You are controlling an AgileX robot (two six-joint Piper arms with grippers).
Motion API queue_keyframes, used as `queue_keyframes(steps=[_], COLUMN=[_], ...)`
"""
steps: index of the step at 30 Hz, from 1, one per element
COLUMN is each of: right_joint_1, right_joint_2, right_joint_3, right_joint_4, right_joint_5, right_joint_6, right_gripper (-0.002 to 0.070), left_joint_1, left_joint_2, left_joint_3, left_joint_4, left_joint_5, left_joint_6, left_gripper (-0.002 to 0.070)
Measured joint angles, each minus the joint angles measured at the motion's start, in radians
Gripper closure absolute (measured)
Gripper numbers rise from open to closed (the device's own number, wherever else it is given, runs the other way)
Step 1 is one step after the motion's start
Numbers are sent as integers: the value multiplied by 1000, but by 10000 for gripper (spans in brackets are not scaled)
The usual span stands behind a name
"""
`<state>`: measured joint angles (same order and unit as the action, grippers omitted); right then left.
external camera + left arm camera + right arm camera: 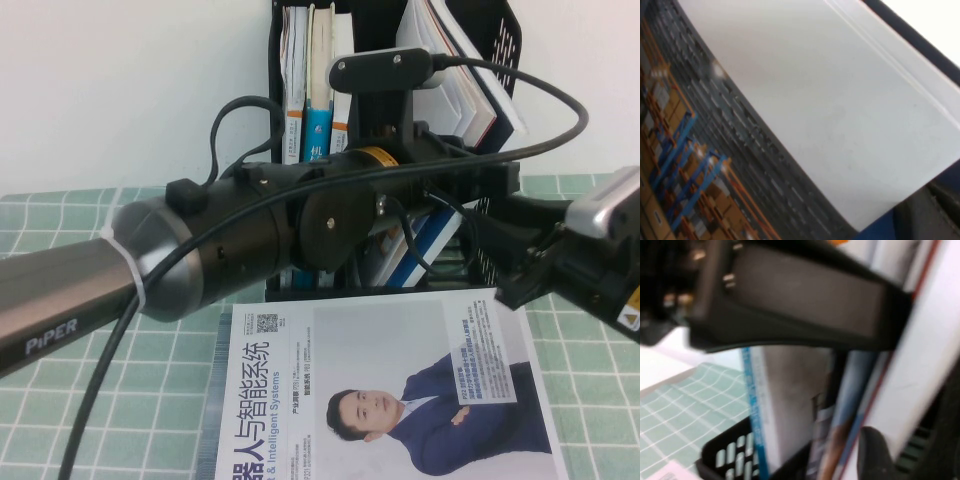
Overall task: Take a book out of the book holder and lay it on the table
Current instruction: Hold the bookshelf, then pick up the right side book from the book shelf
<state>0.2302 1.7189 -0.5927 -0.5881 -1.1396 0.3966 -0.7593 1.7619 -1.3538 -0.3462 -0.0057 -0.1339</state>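
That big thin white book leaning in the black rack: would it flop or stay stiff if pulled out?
Probably floppy: the book looks wide, thin and soft-covered, already leaning in the book holder. Its smooth white cover may slip. The left gripper reaches into the rack; the right gripper, open, is beside the books. A magazine lies on the table.

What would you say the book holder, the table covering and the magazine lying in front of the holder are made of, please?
Book holder: apparently moulded black plastic, going by the perforated slanted sides. Table: seemingly cloth, matte pale green with a white grid that runs slightly wavy. Magazine: glossy printed paper, judging by its thin flat cover and colour photo. Both grippers reach into the holder.
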Motion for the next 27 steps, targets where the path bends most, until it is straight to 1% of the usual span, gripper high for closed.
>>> queue_keyframes(steps=[4, 7, 12, 19, 27], right_joint_1=[41, 61, 65, 65, 69], right_joint_2=[17, 21, 22, 65, 132], right_joint_3=[-3, -3, -29, -79, -87], right_joint_4=[12, 55, 153, 171, 198], right_joint_5=[0, 0, 0, -24, -120], right_joint_6=[0, -6, -12, -19, -9], right_gripper=[342, 342, 341, 342, 400], left_joint_1=[0, 0, 0, 2, 2], left_joint_2=[5, 5, 7, 10, 10], left_joint_3=[0, 0, 0, 0, 0], left_joint_4=[-3, -4, -6, -6, -8], left_joint_5=[0, 0, 0, 0, 0], left_joint_6=[2, 2, 2, 2, 0], left_gripper=[678, 678, 678, 678, 678])
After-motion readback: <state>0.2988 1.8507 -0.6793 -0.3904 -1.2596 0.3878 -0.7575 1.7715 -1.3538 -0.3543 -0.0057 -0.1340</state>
